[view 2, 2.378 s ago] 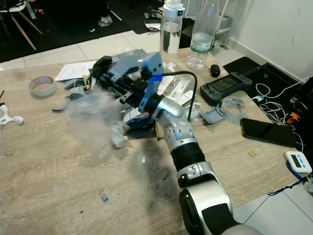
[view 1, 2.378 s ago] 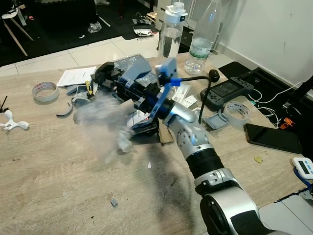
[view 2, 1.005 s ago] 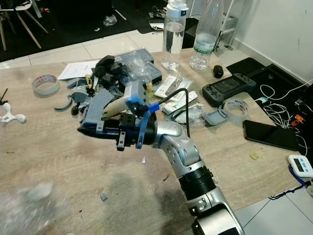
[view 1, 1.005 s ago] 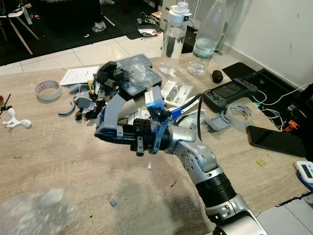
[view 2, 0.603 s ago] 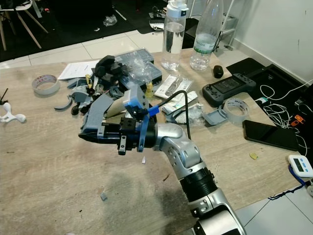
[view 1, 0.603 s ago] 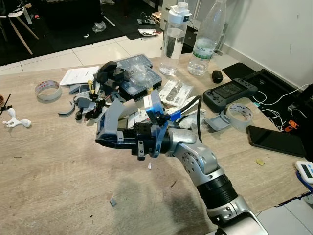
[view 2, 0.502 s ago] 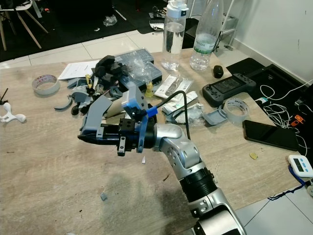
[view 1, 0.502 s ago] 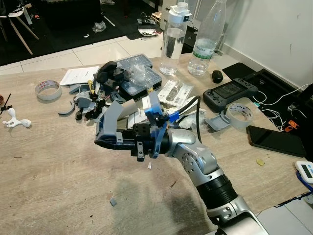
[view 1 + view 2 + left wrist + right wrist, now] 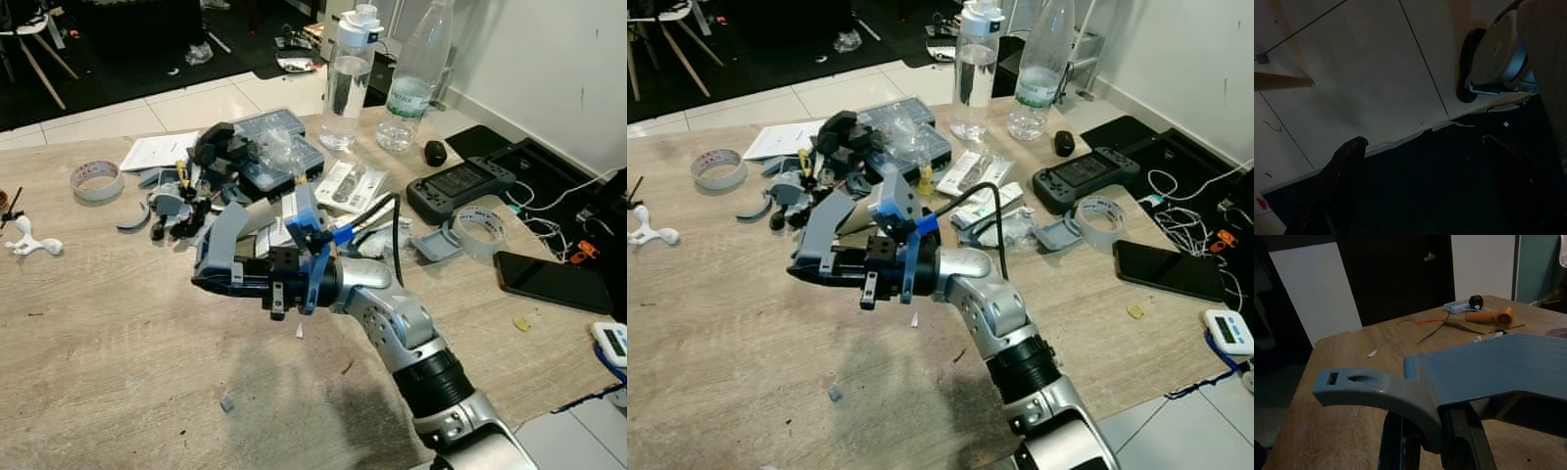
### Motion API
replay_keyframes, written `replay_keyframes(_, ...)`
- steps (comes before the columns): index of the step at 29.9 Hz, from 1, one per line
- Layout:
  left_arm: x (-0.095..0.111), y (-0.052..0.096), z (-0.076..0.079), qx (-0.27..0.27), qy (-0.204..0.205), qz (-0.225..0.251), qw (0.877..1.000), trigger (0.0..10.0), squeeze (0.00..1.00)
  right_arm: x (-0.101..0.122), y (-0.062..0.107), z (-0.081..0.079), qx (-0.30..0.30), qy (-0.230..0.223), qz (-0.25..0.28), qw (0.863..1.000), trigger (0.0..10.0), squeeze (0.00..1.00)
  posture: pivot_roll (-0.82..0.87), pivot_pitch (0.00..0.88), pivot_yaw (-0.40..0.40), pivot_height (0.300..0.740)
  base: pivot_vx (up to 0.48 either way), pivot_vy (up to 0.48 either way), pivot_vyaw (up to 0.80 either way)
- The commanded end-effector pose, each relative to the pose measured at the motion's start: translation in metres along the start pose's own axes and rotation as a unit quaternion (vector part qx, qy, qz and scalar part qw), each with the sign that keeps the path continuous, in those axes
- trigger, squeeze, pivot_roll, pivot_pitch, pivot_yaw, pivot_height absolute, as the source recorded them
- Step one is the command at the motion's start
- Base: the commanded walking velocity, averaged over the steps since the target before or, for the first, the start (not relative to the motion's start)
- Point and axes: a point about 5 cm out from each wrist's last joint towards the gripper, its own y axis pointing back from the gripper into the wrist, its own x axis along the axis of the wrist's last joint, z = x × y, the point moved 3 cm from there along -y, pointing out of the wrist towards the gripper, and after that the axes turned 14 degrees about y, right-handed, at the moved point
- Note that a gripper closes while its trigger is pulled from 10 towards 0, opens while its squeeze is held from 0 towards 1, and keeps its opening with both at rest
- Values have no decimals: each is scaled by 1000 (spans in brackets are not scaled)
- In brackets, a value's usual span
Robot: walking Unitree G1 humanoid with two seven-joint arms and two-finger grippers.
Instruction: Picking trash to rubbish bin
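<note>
- Grey-blue plastic bracket is pinched in the fingers of the right gripper, held above the tabletop and clear of it
- Bracket's long axis runs roughly level, across the fingers, pointing away toward the back of the table; the right wrist view shows its curved end jutting past the fingertips
- Right arm reaches in from the lower right and across the tabletop; its wrist is turned so the fingers face left
- Left gripper hangs idle over a pale tiled floor in a dark view; both fingers can be made out, spread wide apart
- Clutter heap lies just beyond the held bracket, with two bottles further back, a tape roll to the left and a phone well off to the right
- Rubbish bin's place cannot be told from these views; judgement: the carry is under way, and the coming move turns on swinging the load leftward, past the tabletop edge
- Risk, as judged: the bracket overhangs the fingers and could snag the heap if the arm drops
</note>
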Motion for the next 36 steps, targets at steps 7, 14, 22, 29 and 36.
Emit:
replay_keyframes(7,1,0,0,3,2,0,1000,10000,0,-4,-2,6,-17,18,-16,1000,10000,0,68,49,-52,740,0,0,0)
replay_keyframes(14,6,-1,-1,4,1,5,1000,10000,0,-6,-2,9,-25,24,-22,999,10000,0,70,43,-51,740,0,0,0)
replay_keyframes(22,7,-1,-1,4,0,6,1000,10000,0,-8,-3,12,-36,30,-25,999,10000,0,72,38,-49,740,0,0,0)
replay_keyframes(29,5,-1,-1,5,1,4,1000,10000,0,-9,-3,16,-48,34,-29,998,10000,0,72,44,-51,740,0,0,0)
replay_keyframes(36,3,-1,-1,5,4,2,1000,10000,0,-9,-2,20,-59,38,-33,997,10000,0,74,45,-54,740,0,0,0)
